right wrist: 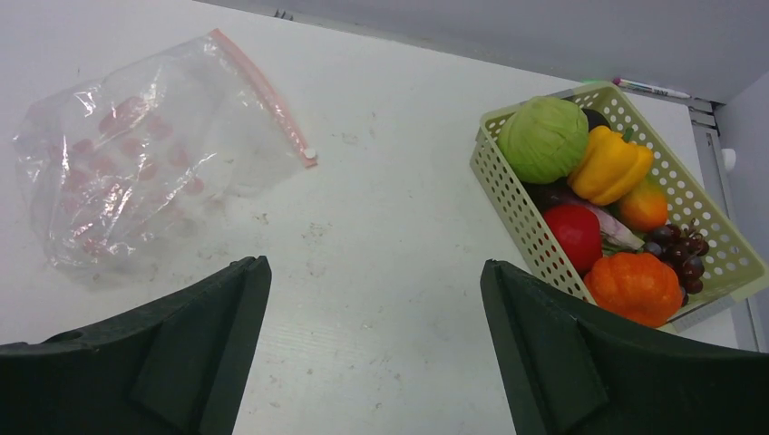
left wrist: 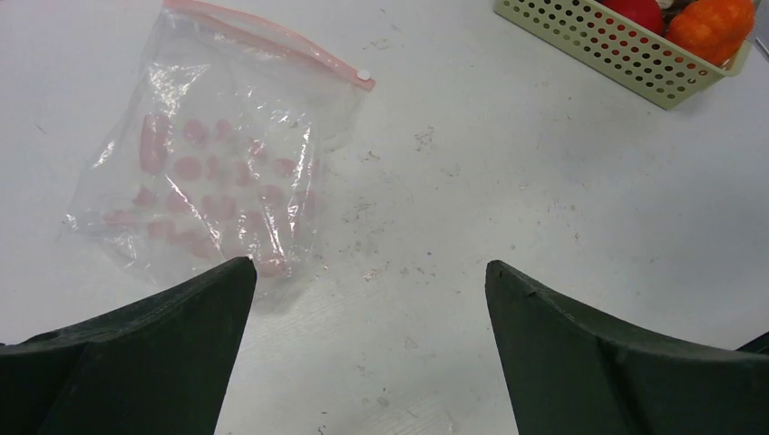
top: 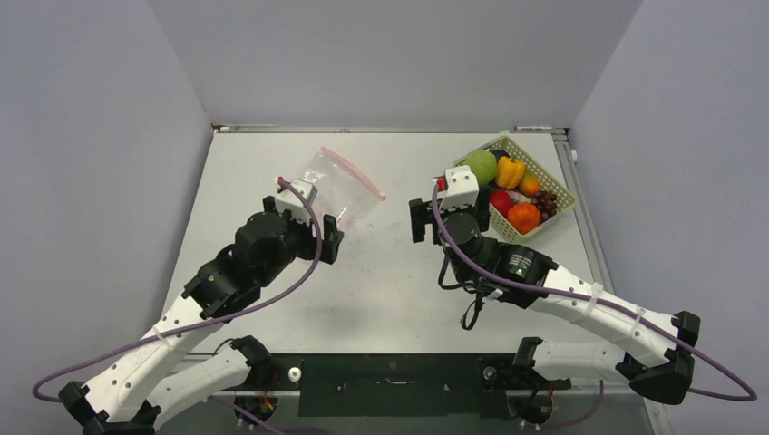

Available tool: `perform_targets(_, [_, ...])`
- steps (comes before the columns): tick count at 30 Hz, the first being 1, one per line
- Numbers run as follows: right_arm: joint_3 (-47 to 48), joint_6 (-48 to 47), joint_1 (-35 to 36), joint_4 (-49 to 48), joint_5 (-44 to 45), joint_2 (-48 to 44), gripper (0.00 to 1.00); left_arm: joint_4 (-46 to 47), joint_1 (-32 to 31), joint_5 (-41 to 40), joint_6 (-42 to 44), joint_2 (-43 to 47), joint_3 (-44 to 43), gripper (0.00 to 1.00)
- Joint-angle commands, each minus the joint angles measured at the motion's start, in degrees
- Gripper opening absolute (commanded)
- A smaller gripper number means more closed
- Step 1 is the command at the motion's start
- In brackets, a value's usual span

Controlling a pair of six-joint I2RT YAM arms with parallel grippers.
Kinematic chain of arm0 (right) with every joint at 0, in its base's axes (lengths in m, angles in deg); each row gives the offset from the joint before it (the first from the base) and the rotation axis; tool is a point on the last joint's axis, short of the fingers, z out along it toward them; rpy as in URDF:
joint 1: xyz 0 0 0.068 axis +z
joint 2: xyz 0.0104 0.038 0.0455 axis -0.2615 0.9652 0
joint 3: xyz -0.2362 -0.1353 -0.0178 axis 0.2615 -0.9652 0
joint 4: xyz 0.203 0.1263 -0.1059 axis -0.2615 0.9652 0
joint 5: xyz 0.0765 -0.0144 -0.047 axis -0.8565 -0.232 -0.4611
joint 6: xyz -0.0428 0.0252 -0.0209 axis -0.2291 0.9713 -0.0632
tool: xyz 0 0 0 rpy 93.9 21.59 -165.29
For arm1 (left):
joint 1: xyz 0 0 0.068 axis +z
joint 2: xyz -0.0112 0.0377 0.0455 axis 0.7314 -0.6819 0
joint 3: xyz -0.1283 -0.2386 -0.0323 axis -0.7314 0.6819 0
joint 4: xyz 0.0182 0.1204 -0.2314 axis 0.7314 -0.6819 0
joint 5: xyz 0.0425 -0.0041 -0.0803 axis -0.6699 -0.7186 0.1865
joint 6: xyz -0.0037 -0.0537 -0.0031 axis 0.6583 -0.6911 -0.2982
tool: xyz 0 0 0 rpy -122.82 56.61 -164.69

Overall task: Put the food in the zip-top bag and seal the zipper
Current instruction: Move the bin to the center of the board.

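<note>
Nearest us in the top view is the black base rail [top: 390, 373] at 6 o'clock. From there the left arm bends up toward 1 o'clock. The left gripper [top: 304, 225] has its jaws spread wide on nothing, and the zip-top bag [top: 340, 186] lies flat just past it, also toward 1. The right gripper [top: 451, 217] is spread wide and empty too, with the food [top: 510, 172] piled in the basket [top: 553, 177] at its 2 o'clock. In the left wrist view our dark fingers [left wrist: 154, 362] frame bare table [left wrist: 508, 181]. The bag sits at 11 o'clock there, and its zipper [left wrist: 272, 41] runs roughly 10-to-4 along the far edge. In the right wrist view the food is close at 2 to 3 o'clock and the bag is off at 10. So we reckon the right arm is nearer the food and the left is nearer the bag's mouth.
</note>
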Motion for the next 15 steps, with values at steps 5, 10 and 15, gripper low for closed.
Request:
perform_targets(5, [1.40,-1.52,0.07,3.10,3.42,-2.12,0.90,-0.04,-0.07,1.42,0.23,0.98,-2.05,0.96])
perform_targets(10, [1.88,-3.58,-0.10,5.71,8.50,-1.38,0.90,0.02,-0.03,1.82,0.29,1.74,-1.97,0.96])
perform_targets(15, [1.18,-5.96,-2.65,5.85,9.43,-1.64,0.90,0.44,-0.06,2.45,0.49,2.23,-1.73,0.96])
